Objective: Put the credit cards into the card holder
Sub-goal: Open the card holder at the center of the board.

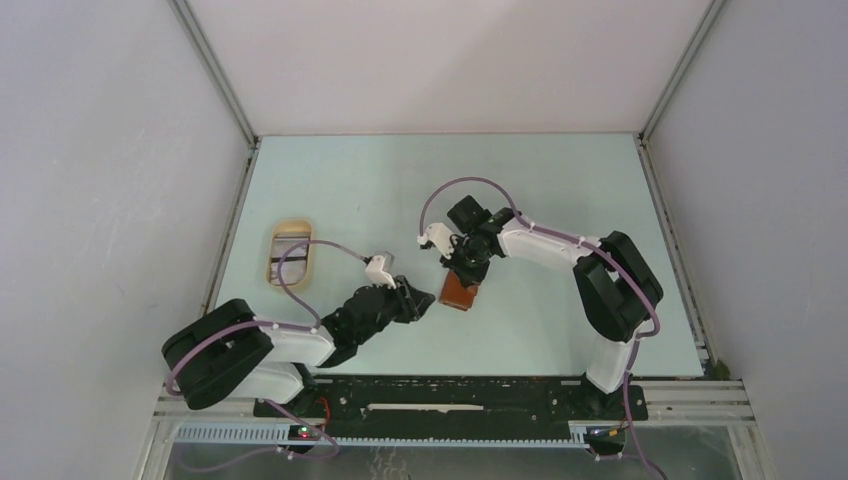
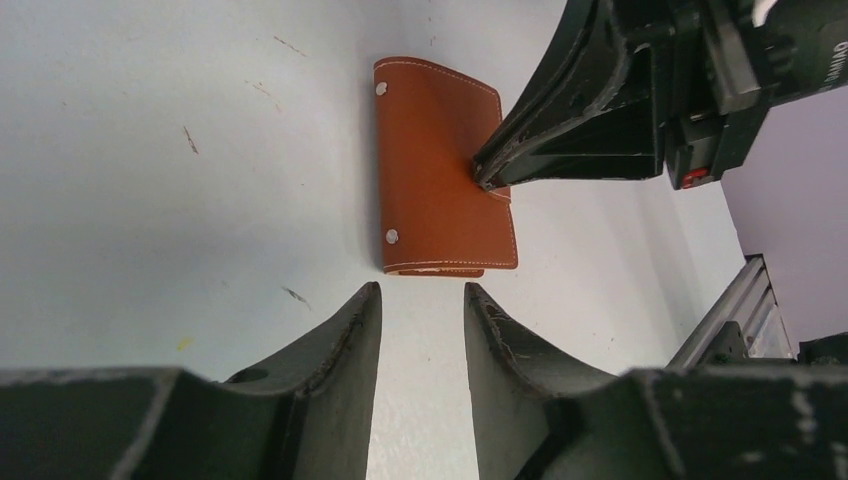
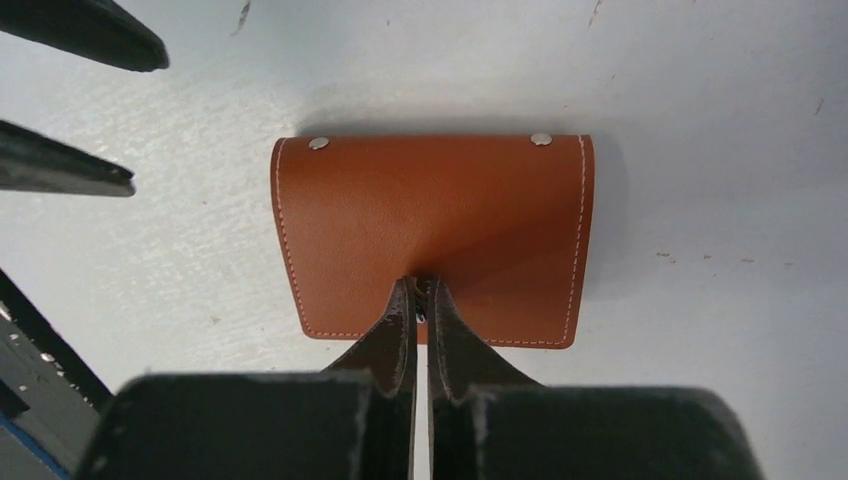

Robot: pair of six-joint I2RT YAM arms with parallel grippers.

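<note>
The card holder [image 1: 460, 293] [image 2: 440, 170] [image 3: 440, 210] is a reddish-brown leather wallet lying folded shut on the table, its two snap studs along one edge. My right gripper [image 1: 466, 272] [image 3: 418, 284] is shut, and its fingertips [image 2: 487, 178] rest on the leather near the edge opposite the studs. Just short of the wallet's near end, my left gripper [image 1: 424, 298] [image 2: 421, 288] stands open low over the table with nothing between its fingers. The credit cards [image 1: 290, 262] show only as flat dark and pale shapes inside the tray at the left, too small to count.
A beige oval tray [image 1: 290, 222] sits near the table's left edge. White walls close in the table at the left, back and right. Both arm bases stand on the black rail [image 1: 440, 400] at the near edge.
</note>
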